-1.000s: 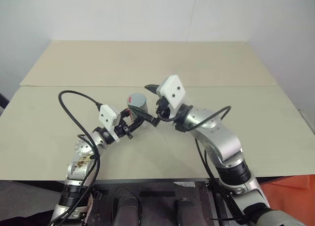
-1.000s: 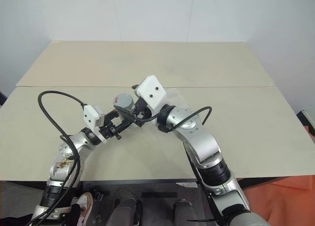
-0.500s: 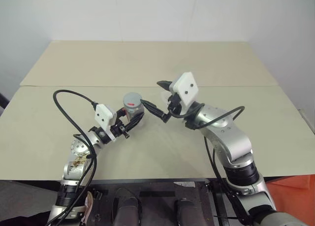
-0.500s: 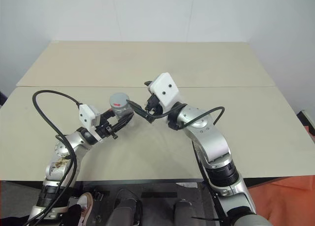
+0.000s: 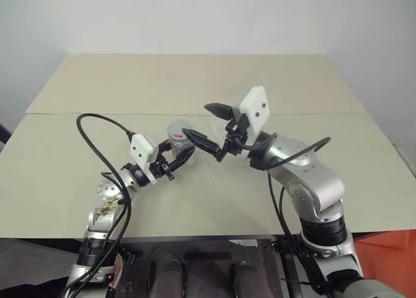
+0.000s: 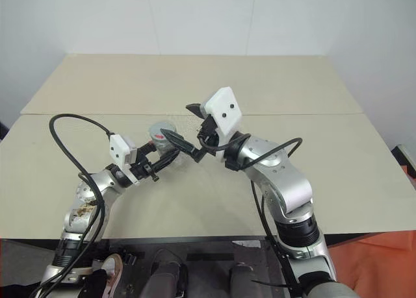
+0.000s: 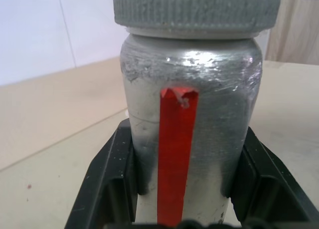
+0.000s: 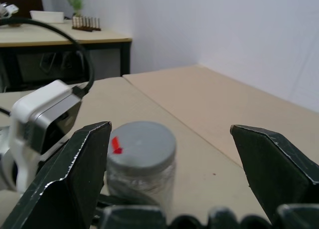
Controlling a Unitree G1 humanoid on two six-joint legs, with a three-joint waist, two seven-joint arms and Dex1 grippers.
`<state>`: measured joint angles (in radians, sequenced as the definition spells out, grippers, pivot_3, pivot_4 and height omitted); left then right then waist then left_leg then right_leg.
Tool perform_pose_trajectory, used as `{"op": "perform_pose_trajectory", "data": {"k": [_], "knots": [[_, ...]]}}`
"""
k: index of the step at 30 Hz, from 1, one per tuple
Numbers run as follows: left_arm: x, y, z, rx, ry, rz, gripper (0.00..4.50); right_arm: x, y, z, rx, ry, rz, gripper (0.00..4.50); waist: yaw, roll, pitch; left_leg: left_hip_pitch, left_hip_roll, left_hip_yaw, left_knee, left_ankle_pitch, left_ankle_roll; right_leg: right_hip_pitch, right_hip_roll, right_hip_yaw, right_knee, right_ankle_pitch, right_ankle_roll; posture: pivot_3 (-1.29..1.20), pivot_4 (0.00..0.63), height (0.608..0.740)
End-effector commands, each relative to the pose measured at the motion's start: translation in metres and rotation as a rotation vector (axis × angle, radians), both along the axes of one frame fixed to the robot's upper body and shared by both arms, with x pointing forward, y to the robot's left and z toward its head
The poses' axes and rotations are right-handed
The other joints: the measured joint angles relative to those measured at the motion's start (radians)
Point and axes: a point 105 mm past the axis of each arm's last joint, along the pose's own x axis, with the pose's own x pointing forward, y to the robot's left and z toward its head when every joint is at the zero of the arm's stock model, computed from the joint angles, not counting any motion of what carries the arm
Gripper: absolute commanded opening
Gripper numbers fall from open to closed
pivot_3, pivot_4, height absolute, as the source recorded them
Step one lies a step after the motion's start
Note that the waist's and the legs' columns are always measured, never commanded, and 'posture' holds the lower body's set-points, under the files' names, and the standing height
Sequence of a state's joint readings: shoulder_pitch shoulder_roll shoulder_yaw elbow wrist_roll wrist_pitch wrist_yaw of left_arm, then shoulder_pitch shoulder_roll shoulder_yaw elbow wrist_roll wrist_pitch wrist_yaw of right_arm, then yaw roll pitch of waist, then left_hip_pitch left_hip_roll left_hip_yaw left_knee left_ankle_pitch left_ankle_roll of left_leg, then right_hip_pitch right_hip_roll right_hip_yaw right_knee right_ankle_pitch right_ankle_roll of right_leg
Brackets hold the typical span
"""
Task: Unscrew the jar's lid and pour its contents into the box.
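Jar [image 5: 176, 141]: a small silvery cylinder, upright above the middle of the tan table [image 5: 78, 161]; in my left wrist view a red strip [image 7: 177, 154] runs up its wall.

Lid [image 8: 141, 141]: a grey ribbed cap, on the jar's mouth; a small red mark sits on its top near the rim.

My left gripper [image 5: 181, 153]: shut on the jar, its two black fingers [image 7: 107, 184] pressed against opposite sides of the wall below the lid. From the head camera the jar sits at about 2 o'clock from my left wrist block [image 5: 142, 149].

My right gripper [image 5: 208, 124]: spread wide and holding nothing. Its two black fingers [image 8: 70, 181] stand well apart; in the head view one reaches over the near rim of the lid, the other stands farther back at about 1 o'clock from the jar. Whether the near finger touches the lid I cannot tell.

Jar relative to my right gripper: just beside it, at about 8 o'clock from the midpoint between the fingertips in the head view; in my right wrist view the lid shows between the two fingers, closer to one of them.

Cable [image 5: 97, 145]: a black loop arching above my left forearm, at about 9 o'clock from the jar.
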<state>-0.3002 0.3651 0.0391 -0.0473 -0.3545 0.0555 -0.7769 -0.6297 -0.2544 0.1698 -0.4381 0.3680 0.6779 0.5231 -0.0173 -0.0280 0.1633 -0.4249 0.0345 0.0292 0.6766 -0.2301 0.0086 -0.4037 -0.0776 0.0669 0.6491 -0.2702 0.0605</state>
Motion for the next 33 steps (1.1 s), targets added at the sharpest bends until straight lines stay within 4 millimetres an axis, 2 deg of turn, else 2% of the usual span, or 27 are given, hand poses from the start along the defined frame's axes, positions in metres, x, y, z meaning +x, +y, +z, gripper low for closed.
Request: {"op": "perform_pose_trajectory", "data": {"k": [1, 15, 28, 31, 33], "knots": [[-0.004, -0.004, 0.012, -0.006, -0.062, -0.016, 1.96, -0.007, 0.009, 0.01, -0.009, -0.079, 0.05, 4.46, 0.0, 0.0, 0.0, 0.0, 0.0, 0.0, 0.0, 0.0, 0.0, 0.0, 0.0, 0.0, 0.0, 0.0, 0.0, 0.0, 0.15, 0.74], [-0.008, -0.012, 0.012, -0.007, -0.07, -0.028, 1.96, -0.004, 0.024, 0.002, -0.053, -0.092, 0.09, 4.46, 0.001, 0.0, 0.0, 0.0, 0.0, 0.0, 0.0, 0.0, 0.0, 0.0, 0.0, 0.0, 0.0, 0.0, 0.0, 0.0, 0.15, 0.74], [-0.008, -0.017, 0.011, -0.009, -0.075, -0.04, 1.96, 0.001, 0.022, 0.0, -0.022, -0.065, 0.072, 4.46, 0.001, 0.0, 0.0, 0.0, 0.0, 0.0, 0.0, 0.0, 0.0, 0.0, 0.0, 0.0, 0.0, 0.0, 0.0, 0.0, 0.15, 0.74], [-0.008, -0.019, 0.01, -0.007, -0.075, -0.046, 1.96, 0.002, 0.022, 0.0, -0.008, -0.053, 0.066, 3.86, 0.001, 0.0, 0.0, 0.0, 0.0, 0.0, 0.0, 0.0, 0.0, 0.0, 0.0, 0.0, 0.0, 0.0, 0.0, 0.0, 0.15, 0.74], [-0.008, -0.021, 0.011, -0.011, -0.073, -0.054, 1.96, 0.003, 0.022, -0.002, -0.013, -0.052, 0.056, 3.21, 0.001, 0.0, 0.0, 0.0, 0.0, 0.0, 0.0, 0.0, 0.0, 0.0, 0.0, 0.0, 0.0, 0.0, 0.0, 0.0, 0.15, 0.74]]}}
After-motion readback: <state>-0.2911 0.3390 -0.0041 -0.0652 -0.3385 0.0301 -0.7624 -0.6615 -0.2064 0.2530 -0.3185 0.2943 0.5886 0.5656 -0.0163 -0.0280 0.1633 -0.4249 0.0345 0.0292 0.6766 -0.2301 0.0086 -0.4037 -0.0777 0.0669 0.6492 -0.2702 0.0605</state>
